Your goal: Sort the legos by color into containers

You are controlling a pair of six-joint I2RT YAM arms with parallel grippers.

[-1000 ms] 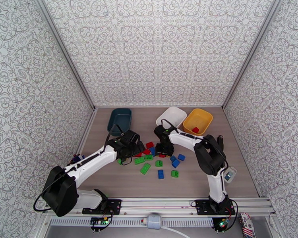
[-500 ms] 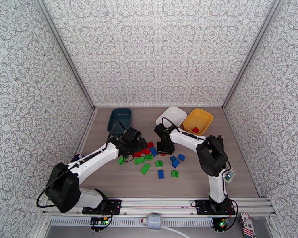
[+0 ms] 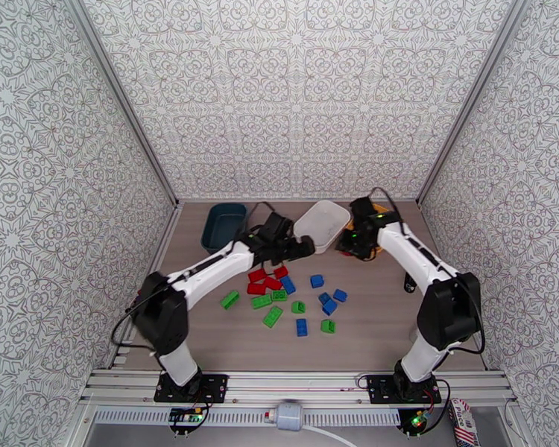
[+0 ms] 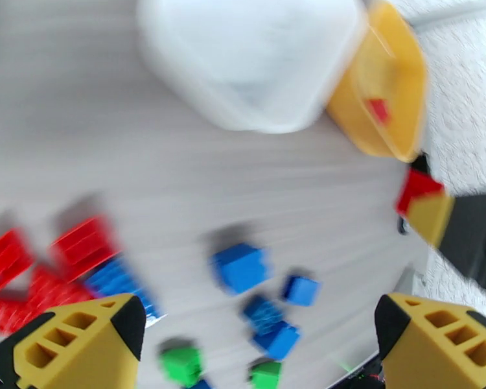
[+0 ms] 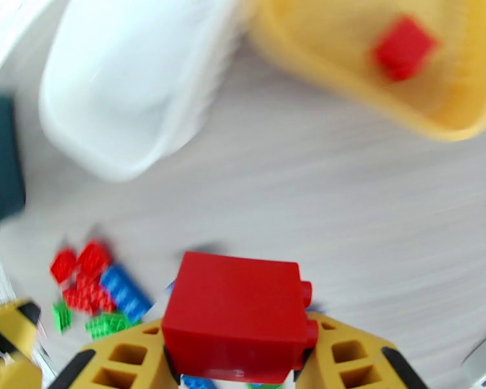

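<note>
A pale wood-grain desk (image 3: 369, 344) sits inside walls of grey floral-patterned panels (image 3: 294, 91). An aluminium rail (image 3: 302, 381) runs along its near edge, a small white box (image 3: 288, 416) just below it.

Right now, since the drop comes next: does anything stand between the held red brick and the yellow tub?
Nothing visible. Bare table lies between the red brick in the right gripper and the yellow tub; the white tub sits off to the side.

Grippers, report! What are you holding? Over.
Right gripper shut on red lego, near yellow tub. Left gripper open, empty, beside white tub. Second red lego already in yellow tub.
</note>
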